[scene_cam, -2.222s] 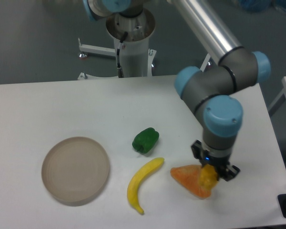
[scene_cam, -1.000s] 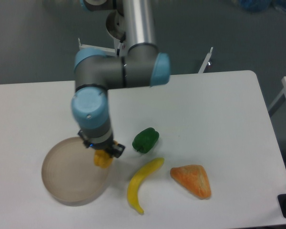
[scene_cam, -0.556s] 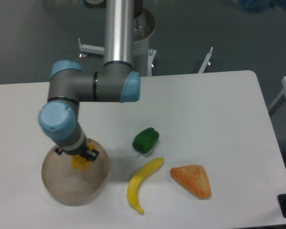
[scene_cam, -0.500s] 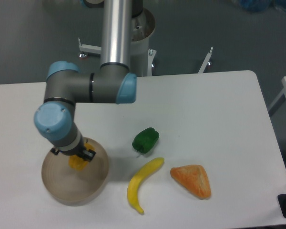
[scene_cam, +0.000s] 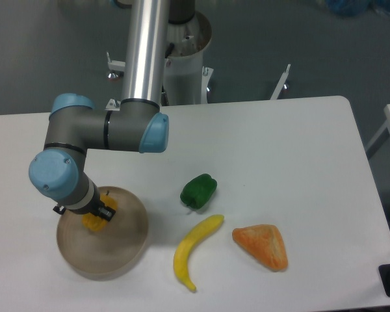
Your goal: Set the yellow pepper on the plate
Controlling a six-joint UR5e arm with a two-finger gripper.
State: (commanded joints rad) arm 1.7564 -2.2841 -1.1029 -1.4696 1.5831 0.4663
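While the gripper point(scene_cam: 94, 214) hung over the upper left part of the plate point(scene_cam: 120, 250), its fingers were starting to open around the yellow pepper point(scene_cam: 95, 217), which sat inside the plate's outline but mostly hidden under the wrist. Whether the pepper touched the dish surface could not be told from the fixed camera, the only view supplied. The green pepper point(scene_cam: 198, 190), the banana point(scene_cam: 192, 250) and the orange wedge point(scene_cam: 263, 245) lay well apart to the right on the table point(scene_cam: 279, 156), clear of the drop zone. The step in hand appeared to be the release. To do it well, the pepper should be lowered until it rests on the plate, away from the rim, and the fingers opened fully only then; the arm should retract straight up to avoid dragging the pepper off.
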